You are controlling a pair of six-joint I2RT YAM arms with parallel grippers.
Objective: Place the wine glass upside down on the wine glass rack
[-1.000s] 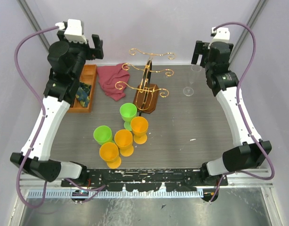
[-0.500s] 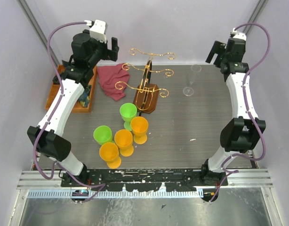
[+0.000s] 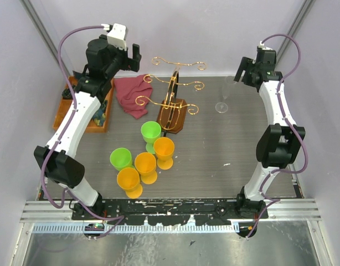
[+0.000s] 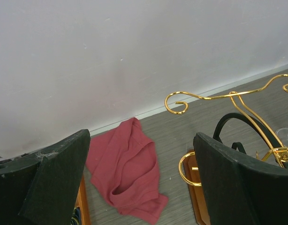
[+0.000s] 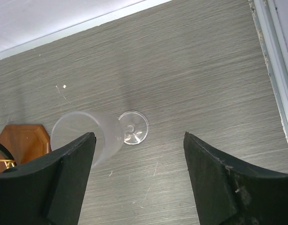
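The left white-and-black jointed arm (image 3: 76, 119) rises from its base with the elbow folded low. It reaches up to the left of the gold wire stand with curled arms on a dark-brown wooden base (image 3: 173, 108). The left black two-finger pincer (image 3: 132, 61) is held high and roughly level, facing the stand's upper scrolls, its jaws spread wide. The right white-and-black jointed arm (image 3: 278, 111) stretches up on the stand's right. The right pincer (image 3: 243, 71) is tilted downward, its jaws also wide apart.

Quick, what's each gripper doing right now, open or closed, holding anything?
Left gripper: open, holding nothing.
Right gripper: open, holding nothing, above the wine glass.
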